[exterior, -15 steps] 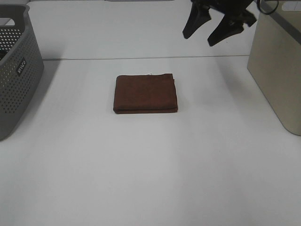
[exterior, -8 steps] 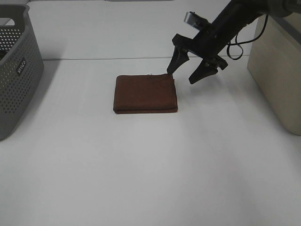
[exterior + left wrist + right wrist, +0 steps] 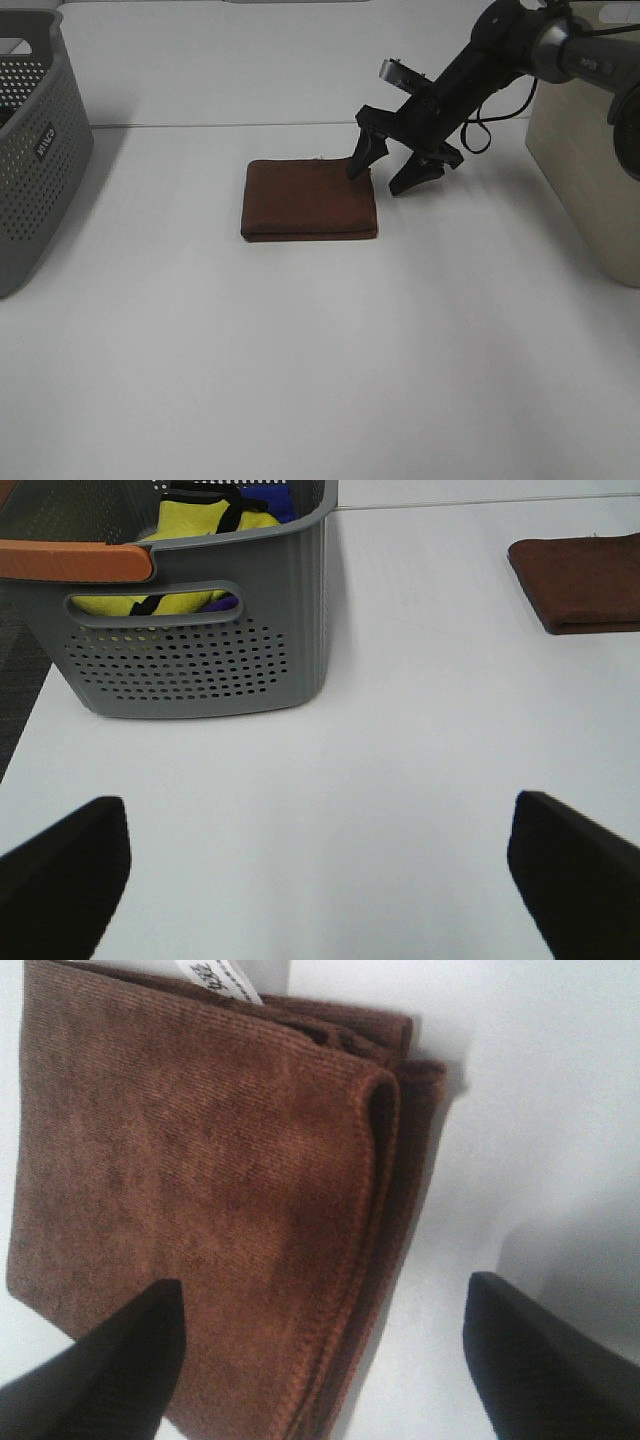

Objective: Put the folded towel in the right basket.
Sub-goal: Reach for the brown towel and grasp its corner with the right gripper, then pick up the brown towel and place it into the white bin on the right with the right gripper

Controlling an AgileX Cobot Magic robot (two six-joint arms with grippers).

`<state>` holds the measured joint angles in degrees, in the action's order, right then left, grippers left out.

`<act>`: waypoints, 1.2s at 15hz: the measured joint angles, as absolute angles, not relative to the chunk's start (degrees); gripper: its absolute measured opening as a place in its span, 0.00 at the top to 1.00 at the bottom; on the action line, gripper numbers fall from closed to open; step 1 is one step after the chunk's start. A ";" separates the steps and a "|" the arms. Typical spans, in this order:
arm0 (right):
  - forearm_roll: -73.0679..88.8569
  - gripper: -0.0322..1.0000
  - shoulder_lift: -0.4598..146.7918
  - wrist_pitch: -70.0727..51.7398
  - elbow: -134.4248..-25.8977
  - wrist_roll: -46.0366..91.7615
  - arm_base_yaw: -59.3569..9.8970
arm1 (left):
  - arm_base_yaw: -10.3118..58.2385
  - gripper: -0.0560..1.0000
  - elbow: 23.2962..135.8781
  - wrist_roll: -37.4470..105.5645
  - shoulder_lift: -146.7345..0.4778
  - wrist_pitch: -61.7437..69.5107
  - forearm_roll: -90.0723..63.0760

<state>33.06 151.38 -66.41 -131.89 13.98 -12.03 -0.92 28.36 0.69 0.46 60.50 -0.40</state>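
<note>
The folded brown towel (image 3: pixel 309 199) lies flat on the white table (image 3: pixel 320 350), near the middle. My right gripper (image 3: pixel 384 177) is open and hangs at the towel's right edge, one finger over the towel and one beyond it. In the right wrist view the towel (image 3: pixel 200 1190) fills the frame between the open fingertips (image 3: pixel 110 1370), with its white tag midway along one edge. The right basket (image 3: pixel 590 130) is beige and stands at the right edge. My left gripper (image 3: pixel 320 865) is open and empty above bare table, far from the towel (image 3: pixel 585 580).
A grey perforated basket (image 3: pixel 35 150) stands at the left edge; the left wrist view shows it (image 3: pixel 200 650) holding yellow and blue cloth. A seam crosses the table behind the towel.
My right gripper has come down from high at the back and moved left to the towel's right edge, still open. The towel has not moved.
</note>
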 joint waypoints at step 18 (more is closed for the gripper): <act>37.59 0.91 152.87 -68.70 -145.65 16.50 -13.29 | -0.92 0.02 28.36 0.69 0.46 60.50 -0.40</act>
<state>37.59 152.87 -68.70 -145.65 16.50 -13.29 -0.92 28.36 0.69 0.46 60.50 -0.40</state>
